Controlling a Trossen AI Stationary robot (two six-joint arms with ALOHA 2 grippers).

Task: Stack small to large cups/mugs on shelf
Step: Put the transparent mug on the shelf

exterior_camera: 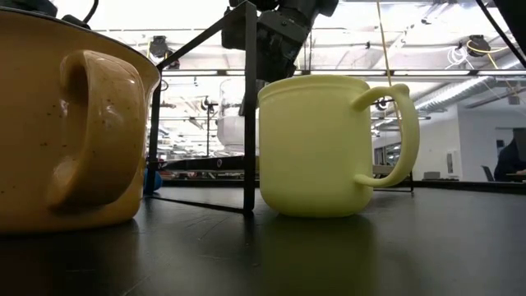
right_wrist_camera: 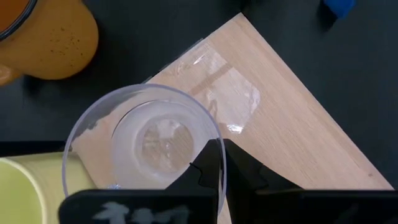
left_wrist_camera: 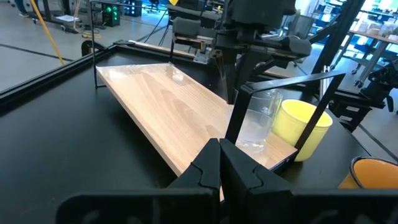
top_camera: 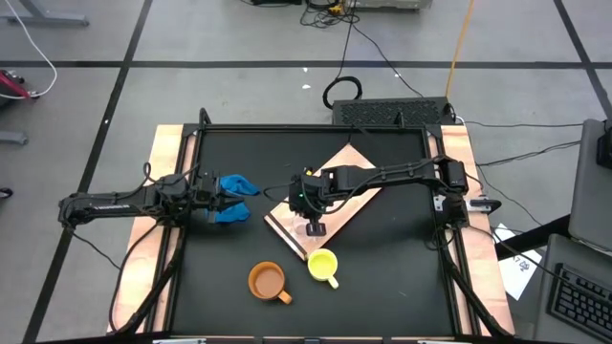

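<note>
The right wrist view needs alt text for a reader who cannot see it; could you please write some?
Looking straight down, the right hand pinches the rim of a clear glass cup standing on the light-wood shelf. An orange-brown mug sits on the black tabletop beside the board, and a yellow cup's rim shows at the edge.

Three cups: one small clear glass cup point(right_wrist_camera: 144, 144), one medium pale-yellow cup point(top_camera: 322, 265), one larger orange-brown speckled cup point(top_camera: 268, 281). One flat light-wood rectangular shelf board point(top_camera: 337, 204). One crumpled blue cloth point(top_camera: 234, 199). Two dark robot arms.
</note>
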